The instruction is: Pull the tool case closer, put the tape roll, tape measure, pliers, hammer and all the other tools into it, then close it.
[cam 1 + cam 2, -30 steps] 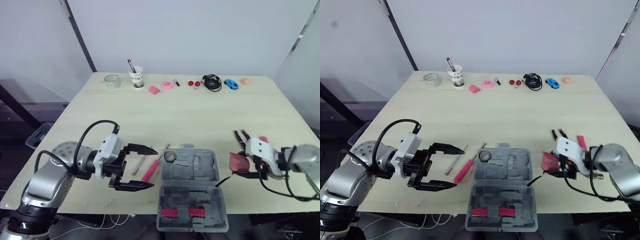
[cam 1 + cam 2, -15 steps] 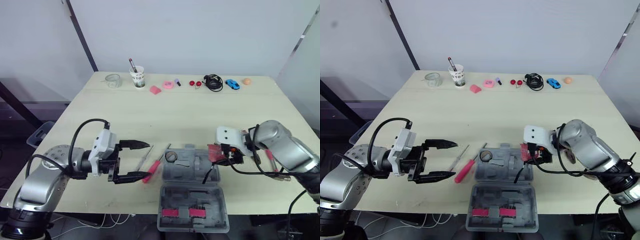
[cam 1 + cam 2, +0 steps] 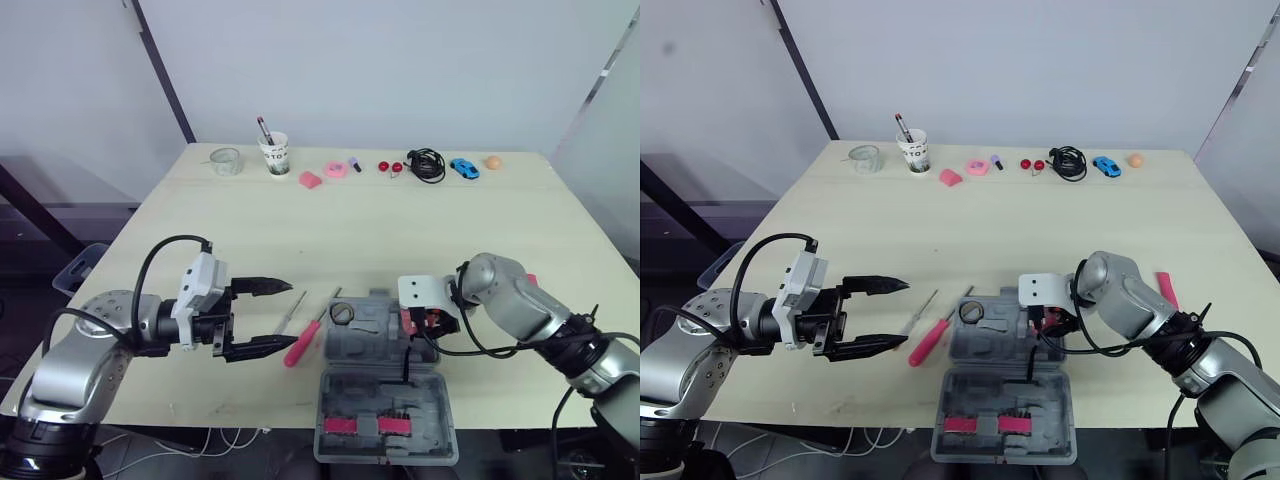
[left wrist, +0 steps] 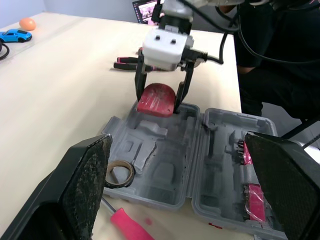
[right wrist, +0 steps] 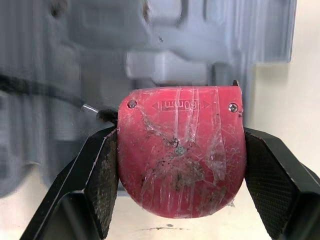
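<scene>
The grey tool case lies open at the table's near edge, with the tape roll in its far-left corner. My right gripper is shut on the red tape measure, holding it low over the right end of the case's far half. My left gripper hangs open left of the case, beside a pink-handled screwdriver and a thin screwdriver on the table. The pink-handled pliers lie to the right, behind my right arm.
Along the far edge stand a glass, a cup with pens, pink bits, a black cable, a blue toy car and an orange ball. A person in dark clothes is at the table's right side.
My right gripper has carried the tape measure leftward from the table's right side to over the case. My left gripper has drawn back a little to the left, still open.
</scene>
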### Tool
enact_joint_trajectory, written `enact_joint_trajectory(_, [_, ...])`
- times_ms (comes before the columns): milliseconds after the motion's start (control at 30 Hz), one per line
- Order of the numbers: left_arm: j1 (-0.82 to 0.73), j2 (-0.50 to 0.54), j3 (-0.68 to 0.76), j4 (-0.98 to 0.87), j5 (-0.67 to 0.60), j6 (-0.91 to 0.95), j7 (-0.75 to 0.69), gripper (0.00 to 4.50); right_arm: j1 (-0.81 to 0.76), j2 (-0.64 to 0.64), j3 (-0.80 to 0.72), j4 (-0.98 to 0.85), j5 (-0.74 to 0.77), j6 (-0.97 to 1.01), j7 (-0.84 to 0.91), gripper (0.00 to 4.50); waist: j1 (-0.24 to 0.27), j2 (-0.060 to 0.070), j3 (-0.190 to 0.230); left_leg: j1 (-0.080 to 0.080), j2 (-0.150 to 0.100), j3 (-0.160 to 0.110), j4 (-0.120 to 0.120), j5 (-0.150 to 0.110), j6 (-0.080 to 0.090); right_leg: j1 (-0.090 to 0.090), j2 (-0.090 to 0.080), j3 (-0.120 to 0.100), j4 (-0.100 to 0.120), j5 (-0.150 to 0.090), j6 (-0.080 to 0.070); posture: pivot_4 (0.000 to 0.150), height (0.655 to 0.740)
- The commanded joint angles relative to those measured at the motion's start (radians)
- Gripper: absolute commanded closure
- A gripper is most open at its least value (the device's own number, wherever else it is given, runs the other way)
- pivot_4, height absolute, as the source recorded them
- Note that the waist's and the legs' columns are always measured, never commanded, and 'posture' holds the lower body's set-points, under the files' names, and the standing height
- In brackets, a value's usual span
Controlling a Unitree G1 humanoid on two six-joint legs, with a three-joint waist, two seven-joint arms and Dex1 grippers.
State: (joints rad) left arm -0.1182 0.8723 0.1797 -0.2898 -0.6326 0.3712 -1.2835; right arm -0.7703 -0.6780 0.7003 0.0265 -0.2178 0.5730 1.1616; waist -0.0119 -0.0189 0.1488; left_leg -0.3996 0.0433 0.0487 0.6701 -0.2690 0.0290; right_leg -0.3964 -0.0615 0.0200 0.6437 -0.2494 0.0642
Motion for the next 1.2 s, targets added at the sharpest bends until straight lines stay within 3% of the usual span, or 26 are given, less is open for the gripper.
enact_joint_trajectory(33, [-0.004,0.007,0.012,-0.019,-0.011,-0.001,-0.001,0.0,-0.006,0.026,-0.006,0.041,-0.043,-0.06,-0.026,1.51,-0.001,0.0,0.0,0.0,0.0,0.0,0.0,0.0,0.0,0.0,0.0,0.0,0.0,0.0,0.0,0.15,0.74])
enact_joint_trajectory(467, [-0.007,0.004,0.001,-0.017,0.007,-0.013,-0.003,0.0,0.029,0.064,-0.034,0.081,-0.083,-0.097,-0.029,1.51,-0.002,0.0,0.0,0.0,0.0,0.0,0.0,0.0,0.0,0.0,0.0,0.0,0.0,0.0,0.0,0.15,0.74])
enact_joint_trajectory(567, [-0.007,0.004,-0.002,-0.019,0.006,-0.012,-0.004,0.0,0.031,0.064,-0.046,0.073,-0.08,-0.092,-0.023,0.02,-0.002,0.0,0.0,0.0,0.0,0.0,0.0,0.0,0.0,0.0,0.0,0.0,0.0,0.0,0.0,0.15,0.74])
enact_joint_trajectory(767, [-0.004,0.003,-0.007,-0.024,0.005,-0.011,-0.004,0.0,0.04,0.05,-0.081,0.023,-0.074,-0.06,-0.02,0.02,-0.001,0.0,0.0,0.0,0.0,0.0,0.0,0.0,0.0,0.0,0.0,0.0,0.001,0.0,0.0,0.15,0.74])
enact_joint_trajectory(1000, [-0.011,-0.003,-0.021,-0.02,0.01,-0.02,0.001,0.0,0.071,-0.002,-0.197,-0.161,-0.012,0.057,0.009,0.02,0.0,0.0,0.0,0.0,0.0,0.0,0.0,0.0,0.0,0.0,0.0,0.0,0.0,0.0,0.0,0.15,0.74])
enact_joint_trajectory(1200, [-0.013,-0.006,-0.024,-0.015,0.013,-0.027,0.001,0.0,0.188,0.0,-0.394,-0.229,0.139,0.079,-0.03,0.02,0.002,0.0,0.0,0.0,0.0,0.0,0.0,0.0,0.0,0.0,0.0,0.0,0.0,0.0,0.0,0.15,0.74])
